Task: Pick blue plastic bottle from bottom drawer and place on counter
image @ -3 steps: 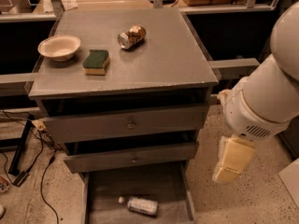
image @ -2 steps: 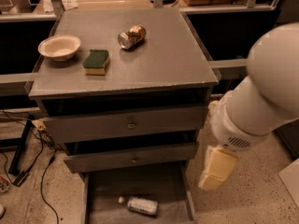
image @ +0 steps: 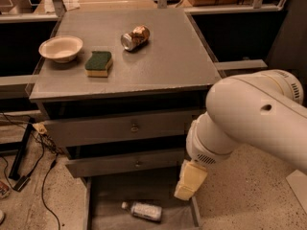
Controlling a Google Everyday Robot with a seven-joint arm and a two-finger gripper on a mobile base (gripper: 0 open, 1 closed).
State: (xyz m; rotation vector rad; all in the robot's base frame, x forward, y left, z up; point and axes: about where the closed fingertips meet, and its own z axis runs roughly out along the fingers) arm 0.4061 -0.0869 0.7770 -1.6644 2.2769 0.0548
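The blue plastic bottle (image: 143, 211) lies on its side on the grey floor of the open bottom drawer (image: 106, 199), white cap pointing left. My gripper (image: 188, 181), a cream-coloured block at the end of the big white arm (image: 249, 116), hangs over the drawer's right edge, just above and to the right of the bottle and apart from it. The grey counter (image: 168, 63) is the cabinet top above.
On the counter are a crushed gold-and-silver can (image: 135, 37), a green-and-yellow sponge (image: 99, 63) and a pale bowl (image: 61, 48). Two partly open upper drawers with round knobs (image: 135, 127) sit above the open one. Cables (image: 33, 162) trail on the floor at left.
The arm has swung left and down, bringing the gripper from beside the cabinet to over the bottom drawer's right edge. The bottle has not moved.
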